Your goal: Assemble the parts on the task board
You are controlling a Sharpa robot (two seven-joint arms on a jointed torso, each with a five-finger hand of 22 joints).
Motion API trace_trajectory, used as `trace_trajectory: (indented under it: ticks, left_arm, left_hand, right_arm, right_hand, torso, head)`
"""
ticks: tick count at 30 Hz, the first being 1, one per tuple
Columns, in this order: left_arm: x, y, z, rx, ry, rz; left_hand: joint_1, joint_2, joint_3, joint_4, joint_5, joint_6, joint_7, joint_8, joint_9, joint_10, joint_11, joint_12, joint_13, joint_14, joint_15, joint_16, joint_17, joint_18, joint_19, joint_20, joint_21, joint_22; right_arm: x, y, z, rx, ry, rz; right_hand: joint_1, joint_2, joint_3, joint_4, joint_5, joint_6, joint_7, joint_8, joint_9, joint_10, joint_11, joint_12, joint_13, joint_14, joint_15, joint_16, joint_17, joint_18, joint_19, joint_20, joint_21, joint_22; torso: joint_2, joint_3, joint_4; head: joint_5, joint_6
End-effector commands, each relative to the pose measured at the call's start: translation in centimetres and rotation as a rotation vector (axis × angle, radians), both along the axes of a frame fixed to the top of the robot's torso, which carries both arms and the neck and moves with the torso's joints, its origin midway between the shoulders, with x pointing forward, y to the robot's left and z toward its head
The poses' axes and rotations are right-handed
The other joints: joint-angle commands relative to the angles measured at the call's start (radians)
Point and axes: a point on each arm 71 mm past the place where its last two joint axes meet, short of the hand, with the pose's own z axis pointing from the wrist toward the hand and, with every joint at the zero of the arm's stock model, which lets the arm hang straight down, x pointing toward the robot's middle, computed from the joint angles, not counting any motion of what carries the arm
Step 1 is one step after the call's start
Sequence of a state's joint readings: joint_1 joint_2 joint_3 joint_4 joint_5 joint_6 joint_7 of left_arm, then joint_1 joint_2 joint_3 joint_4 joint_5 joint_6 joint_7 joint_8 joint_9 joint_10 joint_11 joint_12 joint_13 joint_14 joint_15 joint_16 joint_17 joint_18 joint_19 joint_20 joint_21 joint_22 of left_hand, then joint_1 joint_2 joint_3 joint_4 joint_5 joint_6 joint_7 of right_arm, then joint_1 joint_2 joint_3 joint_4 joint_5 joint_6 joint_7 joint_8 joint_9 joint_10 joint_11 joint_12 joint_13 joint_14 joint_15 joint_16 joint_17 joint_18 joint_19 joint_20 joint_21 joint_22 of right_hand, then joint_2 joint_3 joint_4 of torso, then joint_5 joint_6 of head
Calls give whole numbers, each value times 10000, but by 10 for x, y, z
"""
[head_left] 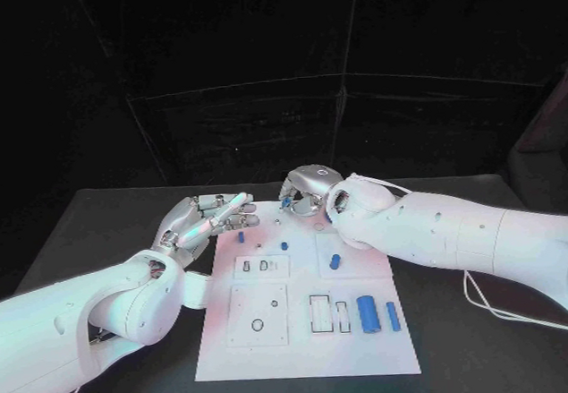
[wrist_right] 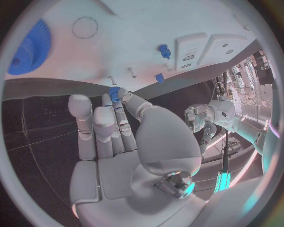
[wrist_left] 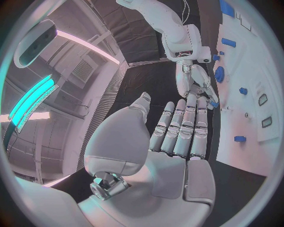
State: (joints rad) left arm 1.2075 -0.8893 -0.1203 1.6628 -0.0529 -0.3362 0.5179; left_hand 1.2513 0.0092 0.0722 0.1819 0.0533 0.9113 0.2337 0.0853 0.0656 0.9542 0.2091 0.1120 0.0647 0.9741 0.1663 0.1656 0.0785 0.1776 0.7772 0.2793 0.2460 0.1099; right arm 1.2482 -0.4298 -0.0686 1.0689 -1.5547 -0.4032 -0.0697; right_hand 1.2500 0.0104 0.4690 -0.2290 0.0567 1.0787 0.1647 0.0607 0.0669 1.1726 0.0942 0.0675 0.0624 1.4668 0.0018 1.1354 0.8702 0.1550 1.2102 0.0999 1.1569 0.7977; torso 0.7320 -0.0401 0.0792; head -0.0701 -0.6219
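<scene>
The white task board (head_left: 307, 348) lies in the middle of the black table. My right hand (head_left: 312, 193) hovers over the board's far edge and pinches a small blue part (head_left: 287, 201) between thumb and fingertip. The right wrist view shows that part (wrist_right: 114, 92) at the tips of my right hand (wrist_right: 118, 142). My left hand (head_left: 208, 219) is beside the board's far left corner, fingers stretched out and holding nothing. In the left wrist view my left hand (wrist_left: 177, 137) points toward the right hand (wrist_left: 192, 80).
Several blue parts sit on the board: a small peg (head_left: 242, 237), another (head_left: 284, 246), a short piece (head_left: 335, 261), a thick cylinder (head_left: 367, 312) and a slim bar (head_left: 393, 315). A blue gear (wrist_right: 30, 47) lies near the far edge. Empty slots (head_left: 321, 313) mark the board's near half.
</scene>
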Motion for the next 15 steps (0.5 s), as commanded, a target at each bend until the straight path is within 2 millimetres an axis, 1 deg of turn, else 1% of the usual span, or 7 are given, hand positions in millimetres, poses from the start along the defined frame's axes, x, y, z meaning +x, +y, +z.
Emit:
trace_trajectory:
  ticks: [1, 3, 4, 8, 11, 15]
  left_arm:
    - [0, -2, 2, -124, -19, -153]
    - [0, -2, 2, -125, -19, -159]
    - [0, -2, 2, -124, -19, -158]
    - [0, -2, 2, -126, -20, -164]
    - [0, -2, 2, -126, -20, -168]
    - [0, -3, 2, -126, -14, -176]
  left_hand:
    - [-31, 36, -10, -44, 57, 51, 306, -52, -9, 33, 0, -66, -10, 56, 13, -47, -13, 52, 49, -8, 0, -8]
    - [-31, 36, -10, -44, 57, 51, 306, -52, -9, 33, 0, -66, -10, 56, 13, -47, -13, 52, 49, -8, 0, -8]
    - [-31, 37, -10, -45, 57, 51, 306, -53, -9, 33, 0, -67, -10, 56, 14, -47, -14, 52, 50, -8, -1, -9]
    - [-30, 42, -9, -47, 57, 51, 307, -56, -9, 31, 1, -69, -11, 55, 14, -49, -15, 52, 50, -8, -2, -10]
    - [-30, 42, -9, -47, 57, 51, 307, -56, -9, 31, 1, -69, -11, 55, 14, -49, -15, 52, 50, -8, -2, -10]
    - [-30, 42, -9, -47, 57, 51, 307, -56, -9, 31, 1, -69, -11, 55, 14, -49, -15, 52, 50, -8, -2, -10]
  right_arm:
    - [1, 2, -1, -155, 276, 39]
    - [2, 4, -2, -204, 343, 37]
    - [2, 5, -2, -218, 362, 34]
    - [3, 7, -3, -259, 415, 38]
    - [3, 9, -3, -303, 468, 49]
    - [4, 11, -4, -410, 592, 40]
  right_hand:
    - [-38, -166, 58, 56, 50, -52, 14, 21, -11, -67, 14, -40, -2, 63, 26, 43, 12, -106, -12, 61, 63, 21]
    - [-53, -187, 65, 71, 51, -61, 15, 21, -11, -75, 18, -38, -1, 60, 29, 51, 16, -106, -18, 65, 69, 23]
    - [-54, -189, 66, 72, 51, -61, 15, 21, -11, -76, 18, -38, -1, 60, 29, 52, 16, -106, -18, 66, 69, 23]
    - [-54, -189, 66, 72, 51, -61, 15, 21, -11, -76, 18, -38, -1, 60, 29, 52, 16, -106, -18, 66, 69, 23]
    - [-66, -217, 81, 88, 54, -75, 16, 21, -12, -89, 20, -37, -1, 54, 32, 55, 8, -106, -24, 71, 81, 32]
    - [-72, -232, 87, 96, 53, -84, 18, 20, -12, -99, 22, -38, -1, 51, 35, 58, 7, -104, -32, 73, 81, 26]
  torso:
    - [45, -20, 45]
    - [42, -11, 34]
    - [45, -17, 40]
    - [52, -33, 30]
    - [48, -24, 37]
    - [50, -28, 38]
  head:
    - [-30, 7]
    - [-19, -25]
    - [-25, -17]
    - [-15, 3]
    - [-8, -26]
    - [-4, -25]
